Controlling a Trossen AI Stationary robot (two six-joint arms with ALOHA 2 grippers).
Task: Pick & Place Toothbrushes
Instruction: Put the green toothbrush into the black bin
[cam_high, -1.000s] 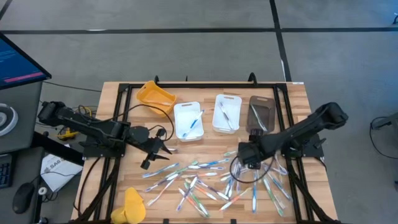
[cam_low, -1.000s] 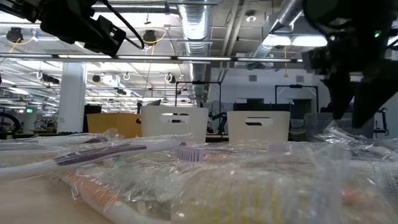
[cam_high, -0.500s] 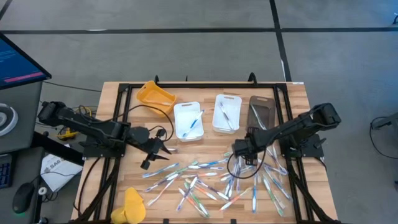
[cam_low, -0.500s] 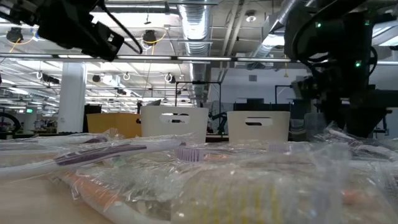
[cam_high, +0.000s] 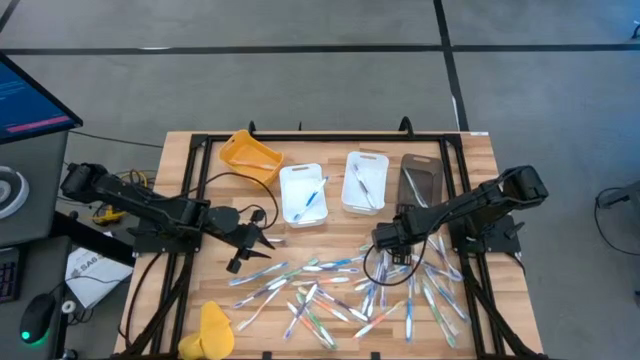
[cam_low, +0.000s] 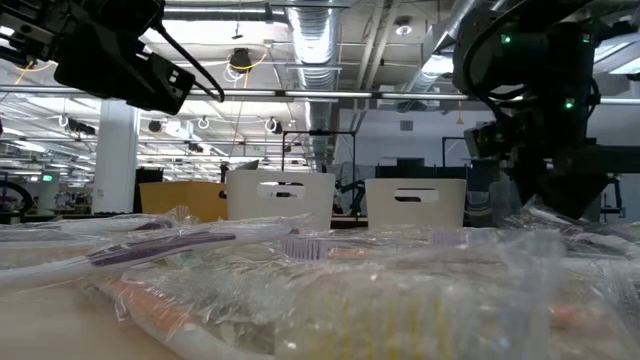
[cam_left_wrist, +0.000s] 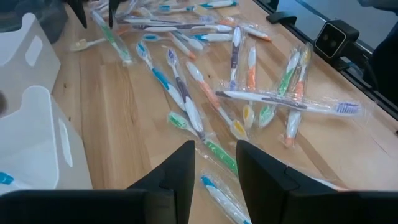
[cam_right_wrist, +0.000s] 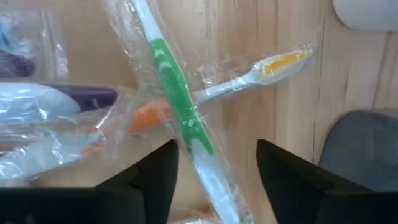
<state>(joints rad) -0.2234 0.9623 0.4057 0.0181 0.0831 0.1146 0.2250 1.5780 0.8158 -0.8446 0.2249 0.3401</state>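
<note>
Several wrapped toothbrushes (cam_high: 340, 290) lie scattered on the near half of the wooden table. My right gripper (cam_right_wrist: 214, 180) points down over the right part of the pile, open. Its fingers stand on either side of a green-handled toothbrush (cam_right_wrist: 177, 112), which lies across an orange-handled one with yellow bristles (cam_right_wrist: 273, 63); I cannot tell whether they touch it. My left gripper (cam_left_wrist: 216, 165) hovers over the pile's left end (cam_high: 255, 243), slanting down, open with a narrow gap and nothing in it.
Along the far side stand a yellow tray (cam_high: 250, 152), two white trays (cam_high: 302, 195) (cam_high: 364, 183) with a few toothbrushes in them, and a dark tray (cam_high: 420, 183). A yellow object (cam_high: 215, 328) lies at the near left. A black frame (cam_high: 190, 200) edges the table.
My right gripper has come down and gone a little toward the table's left edge, onto the pile beside the dark tray, then stayed still. My left gripper has sunk slightly. No toothbrush has moved.
</note>
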